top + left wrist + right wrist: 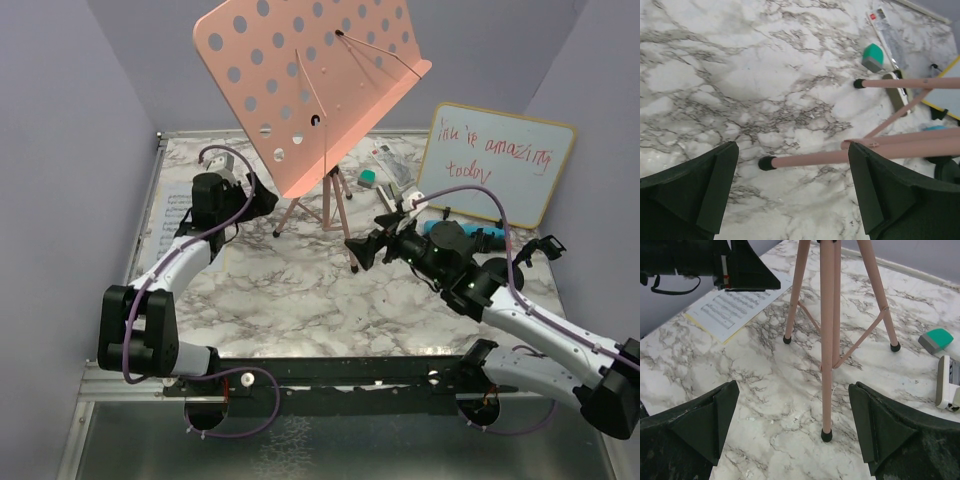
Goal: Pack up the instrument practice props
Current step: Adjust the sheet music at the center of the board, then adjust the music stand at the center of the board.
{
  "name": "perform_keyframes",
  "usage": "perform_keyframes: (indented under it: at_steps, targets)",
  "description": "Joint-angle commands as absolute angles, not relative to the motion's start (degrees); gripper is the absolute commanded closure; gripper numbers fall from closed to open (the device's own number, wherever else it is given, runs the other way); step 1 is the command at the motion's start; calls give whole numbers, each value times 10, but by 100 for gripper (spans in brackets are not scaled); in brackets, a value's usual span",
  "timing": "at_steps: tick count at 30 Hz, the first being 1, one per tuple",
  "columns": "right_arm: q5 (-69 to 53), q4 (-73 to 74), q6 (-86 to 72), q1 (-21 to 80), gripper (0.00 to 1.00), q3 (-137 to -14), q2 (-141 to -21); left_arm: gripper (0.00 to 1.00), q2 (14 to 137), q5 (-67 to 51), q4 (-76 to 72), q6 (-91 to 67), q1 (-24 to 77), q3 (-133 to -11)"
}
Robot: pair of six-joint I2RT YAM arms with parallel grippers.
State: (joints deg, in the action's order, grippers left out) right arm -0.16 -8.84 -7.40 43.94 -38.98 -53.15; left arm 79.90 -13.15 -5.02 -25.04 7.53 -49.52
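The left pincer (pixel 262 196) stands wide open and holds nothing, and so does the right pincer (pixel 366 243). Between them the rack (pixel 300 80) stands upright at the middle back of the desk (pixel 300 300). It is a pink metal plate full of round holes, tilted back, on a thin pink tripod (pixel 330 205) with black rubber feet. Sheet music (pixel 735 307) lies flat at the desk's left edge, beside the left arm. A blue microphone (pixel 488 237) lies behind the right arm, partly hidden, before the whiteboard (pixel 495 160). A green eraser (pixel 368 178) sits just right of the tripod.

Purple walls close in on both sides. Bare marble spreads between the tripod and the arm bases.

The left arm reaches forward along the left side, its wrist turned toward the legs. The right arm stretches low and diagonally from the right, its pincer near the front leg.
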Motion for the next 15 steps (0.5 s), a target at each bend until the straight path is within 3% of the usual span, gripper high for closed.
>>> perform_keyframes:
  at_steps: [1, 11, 15]
  targets:
    - [-3, -154, -51, 434, 0, -408, -595, 1, 769, -210, -233, -316, 85, -430]
    - [-16, -274, -73, 381, 1, -488, -764, 1, 718, -211, -323, -334, 117, -374]
    - [-51, -317, -75, 374, 7, -518, -823, 1, 713, -202, -321, -325, 145, -379]
